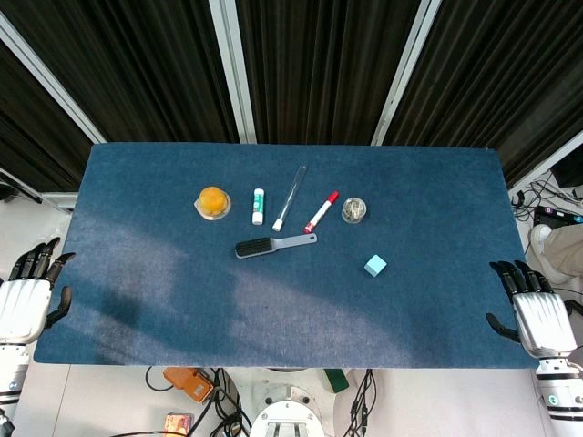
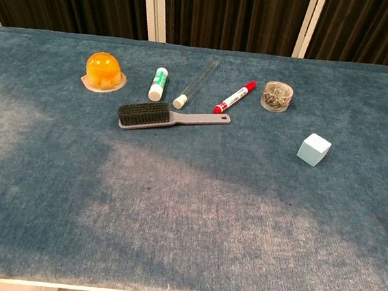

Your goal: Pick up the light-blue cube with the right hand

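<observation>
The light-blue cube (image 1: 375, 265) (image 2: 314, 149) lies on the blue table cloth (image 1: 182, 291), right of the middle and toward the front. My right hand (image 1: 530, 314) hangs at the table's right front corner, well to the right of the cube, fingers apart and holding nothing. My left hand (image 1: 29, 293) hangs off the left front edge, fingers spread and empty. Neither hand shows in the chest view.
Behind the cube stand a small clear jar of metal bits (image 1: 354, 210) (image 2: 277, 96), a red marker (image 1: 321, 211), a clear tube (image 1: 290, 197), a green-white stick (image 1: 259, 206), an orange jelly cup (image 1: 213, 202) and a grey brush (image 1: 273, 245).
</observation>
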Controlling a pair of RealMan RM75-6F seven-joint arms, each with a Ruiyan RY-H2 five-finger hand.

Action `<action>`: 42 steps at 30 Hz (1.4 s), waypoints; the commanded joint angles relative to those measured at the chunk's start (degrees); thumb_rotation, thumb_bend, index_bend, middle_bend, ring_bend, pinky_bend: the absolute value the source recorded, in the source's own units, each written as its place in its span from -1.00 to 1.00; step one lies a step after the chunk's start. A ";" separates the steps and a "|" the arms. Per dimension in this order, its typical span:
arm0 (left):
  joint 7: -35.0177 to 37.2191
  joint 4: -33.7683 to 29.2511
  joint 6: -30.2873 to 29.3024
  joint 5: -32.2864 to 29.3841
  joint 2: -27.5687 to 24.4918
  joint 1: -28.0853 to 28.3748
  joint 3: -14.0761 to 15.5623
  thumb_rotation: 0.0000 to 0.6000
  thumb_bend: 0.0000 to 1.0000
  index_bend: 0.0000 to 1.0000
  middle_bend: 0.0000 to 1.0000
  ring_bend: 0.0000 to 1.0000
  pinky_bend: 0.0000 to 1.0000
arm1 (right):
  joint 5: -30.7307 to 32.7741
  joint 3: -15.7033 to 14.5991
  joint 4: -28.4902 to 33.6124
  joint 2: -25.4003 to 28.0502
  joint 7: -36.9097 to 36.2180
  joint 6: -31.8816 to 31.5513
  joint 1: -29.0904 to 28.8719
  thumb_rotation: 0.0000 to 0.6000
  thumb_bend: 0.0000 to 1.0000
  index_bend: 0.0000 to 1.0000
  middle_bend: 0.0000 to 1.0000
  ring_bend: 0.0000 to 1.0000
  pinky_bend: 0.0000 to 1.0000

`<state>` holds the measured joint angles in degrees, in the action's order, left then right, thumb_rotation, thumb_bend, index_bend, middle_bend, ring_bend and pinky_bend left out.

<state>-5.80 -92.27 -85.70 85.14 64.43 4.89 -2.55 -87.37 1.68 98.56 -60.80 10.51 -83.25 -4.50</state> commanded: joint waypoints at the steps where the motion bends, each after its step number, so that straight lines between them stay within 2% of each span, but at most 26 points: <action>1: -0.01 -0.03 0.01 -0.05 -0.02 -0.02 0.00 1.00 0.02 -0.59 -0.96 -1.00 -0.78 | -0.13 -0.02 0.03 0.02 -0.07 -0.10 0.04 1.00 -0.32 -0.62 -0.55 -0.67 -0.52; 13: -0.34 -0.28 0.03 -0.23 -0.03 -0.11 0.02 1.00 0.02 -0.59 -0.96 -1.00 -0.78 | 0.80 0.20 -1.36 -0.30 -1.63 1.00 -0.34 1.00 -0.32 -0.62 -0.55 -0.67 -0.52; 22: -0.09 -1.33 -0.79 -0.42 -0.11 -0.78 0.09 1.00 0.02 -0.59 -0.96 -1.00 -0.78 | 4.36 0.50 -7.43 -2.78 -6.61 8.11 -3.08 1.00 -0.32 -0.62 -0.55 -0.67 -0.52; 29: -1.12 -1.05 -0.75 0.24 0.12 -0.70 0.37 1.00 0.02 -0.59 -0.96 -1.00 -0.78 | 5.84 1.23 -15.09 -7.66 -14.18 15.56 -7.14 1.00 -0.32 -0.51 -0.55 -0.67 -0.55; 36: -1.67 -0.75 -0.71 0.27 0.24 -0.63 0.31 1.00 0.02 -0.59 -0.96 -1.00 -0.78 | 7.46 2.62 -23.16 -13.85 -16.65 23.24 -12.54 1.00 -0.32 -0.40 -0.55 -0.67 -0.55; 42: -1.59 -0.60 -0.72 0.20 0.18 -0.62 0.20 1.00 0.02 -0.59 -0.96 -1.00 -0.78 | 7.55 4.14 -27.89 -18.47 -18.99 25.74 -16.05 1.00 -0.32 -0.30 -0.55 -0.67 -0.55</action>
<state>-7.38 -92.87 -86.42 85.33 64.61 4.27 -2.36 -79.92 5.25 71.63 -78.25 -7.73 -58.22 -19.70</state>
